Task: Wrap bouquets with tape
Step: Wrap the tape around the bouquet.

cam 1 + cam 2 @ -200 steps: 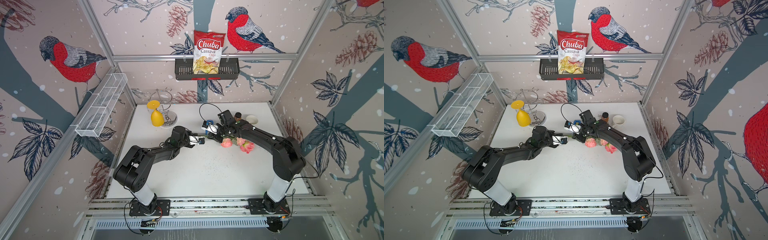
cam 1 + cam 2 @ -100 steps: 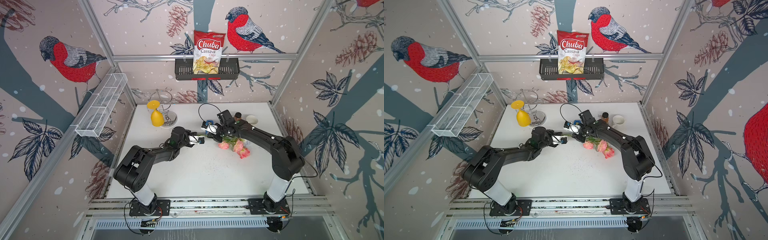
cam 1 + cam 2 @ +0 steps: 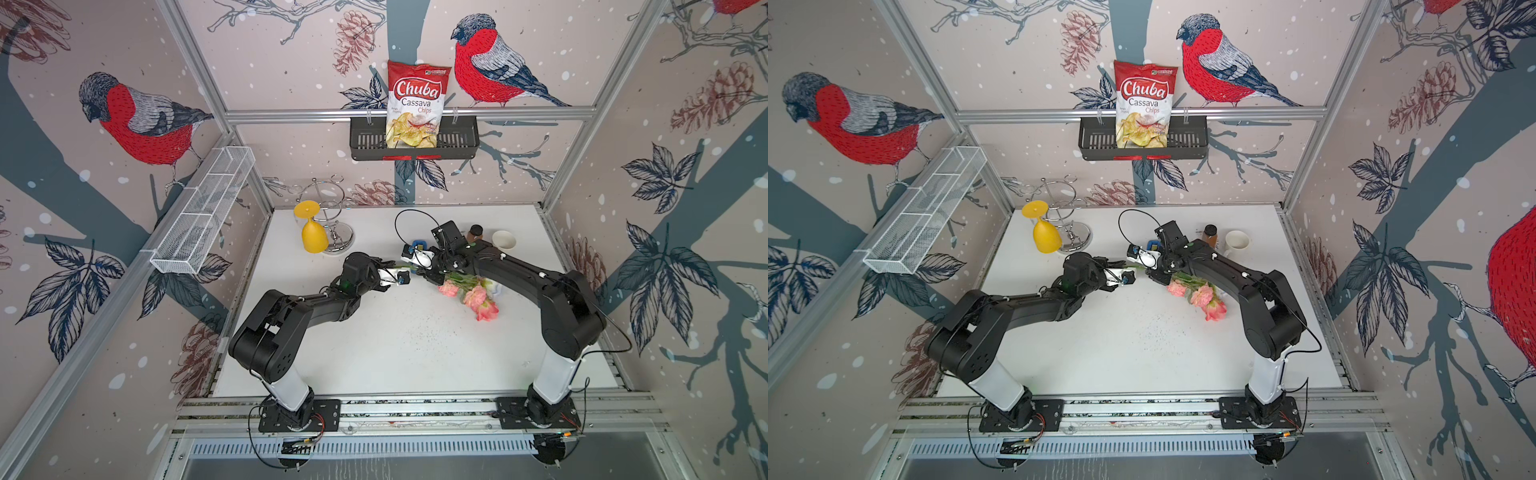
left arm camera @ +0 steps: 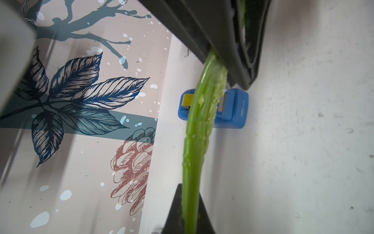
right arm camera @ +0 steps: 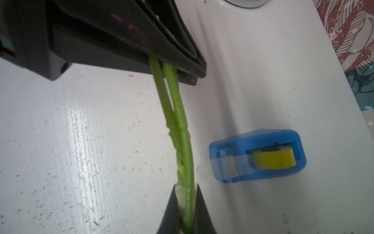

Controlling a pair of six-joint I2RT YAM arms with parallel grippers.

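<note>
Green stems (image 4: 194, 141) of the bouquet (image 3: 473, 297) are pinched at two spots: left gripper (image 4: 190, 212) and right gripper (image 5: 187, 212) both clamp them above the table (image 3: 395, 353). The tape (image 5: 273, 160) sits in its dispenser (image 5: 222, 154) just beside; wrapping seems unstarted.

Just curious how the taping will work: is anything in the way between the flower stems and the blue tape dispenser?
Nothing visible. The left gripper and right gripper are shut on the stems, and the tape dispenser sits on the table beside that stretch.
</note>
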